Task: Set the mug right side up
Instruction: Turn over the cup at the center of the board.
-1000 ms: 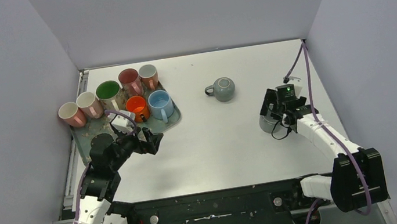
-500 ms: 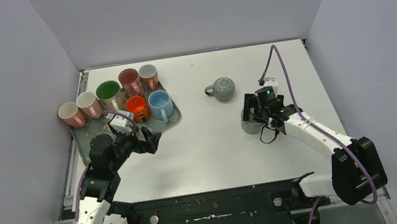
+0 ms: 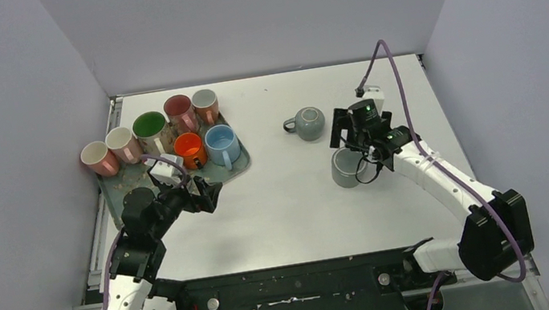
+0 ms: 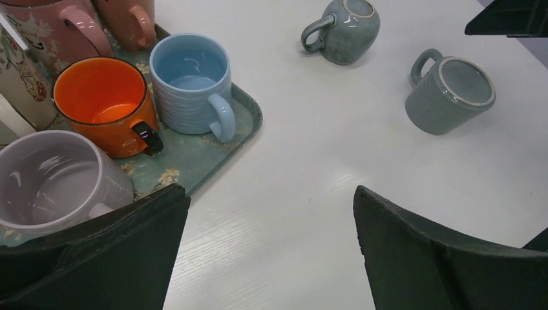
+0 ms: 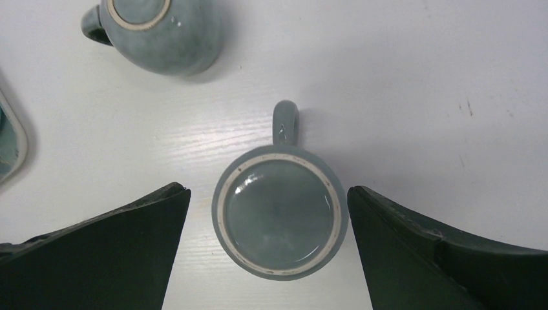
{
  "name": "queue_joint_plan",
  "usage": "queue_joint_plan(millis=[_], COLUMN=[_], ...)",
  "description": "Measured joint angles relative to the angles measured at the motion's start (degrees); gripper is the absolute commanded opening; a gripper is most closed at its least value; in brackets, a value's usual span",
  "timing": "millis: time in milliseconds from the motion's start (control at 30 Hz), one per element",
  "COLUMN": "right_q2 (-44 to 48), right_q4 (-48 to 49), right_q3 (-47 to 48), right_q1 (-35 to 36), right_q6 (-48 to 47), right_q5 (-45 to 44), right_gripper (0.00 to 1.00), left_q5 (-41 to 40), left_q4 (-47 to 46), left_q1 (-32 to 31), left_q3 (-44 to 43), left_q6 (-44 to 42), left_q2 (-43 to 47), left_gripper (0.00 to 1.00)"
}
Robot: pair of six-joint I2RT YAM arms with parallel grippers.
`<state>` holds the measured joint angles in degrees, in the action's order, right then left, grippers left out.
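Note:
A grey-blue cylindrical mug (image 5: 280,211) stands upside down on the white table, its unglazed base ring facing up and its handle pointing away from the arm. It also shows in the top view (image 3: 345,169) and in the left wrist view (image 4: 449,95). My right gripper (image 5: 268,188) is open right above it, one finger on each side, not touching; in the top view the gripper (image 3: 358,147) partly hides the mug. A second, rounder grey mug (image 3: 307,123) lies base up further back. My left gripper (image 4: 271,194) is open and empty over bare table.
A green tray (image 3: 242,164) at the left holds several upright mugs, among them a blue one (image 4: 192,82), an orange one (image 4: 103,103) and a pale lilac one (image 4: 52,181). The left gripper (image 3: 208,197) hovers by the tray's near right corner. Grey walls close in the table.

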<state>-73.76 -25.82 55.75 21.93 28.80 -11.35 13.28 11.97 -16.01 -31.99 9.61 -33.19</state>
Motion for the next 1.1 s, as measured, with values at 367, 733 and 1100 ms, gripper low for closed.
queue_joint_plan(millis=[367, 733, 1100], right_q2=[-8.35, -17.99, -19.87], right_q4=[-0.20, -3.15, -3.67], right_q3=[5.38, 10.54, 10.58], right_q1=[-1.03, -8.72, -5.05], right_q6=[-8.79, -12.76, -14.25], right_q5=[2.54, 13.11, 21.90], right_gripper=[0.81, 0.85, 0.74], left_q5=[0.02, 0.04, 0.04], left_q4=[0.00, 0.02, 0.00], left_q1=[0.00, -0.02, -0.02], left_q3=[0.00, 0.00, 0.00], left_q6=[0.00, 0.00, 0.00], left_q2=[1.18, 1.03, 1.36], left_gripper=[0.97, 0.97, 0.97])
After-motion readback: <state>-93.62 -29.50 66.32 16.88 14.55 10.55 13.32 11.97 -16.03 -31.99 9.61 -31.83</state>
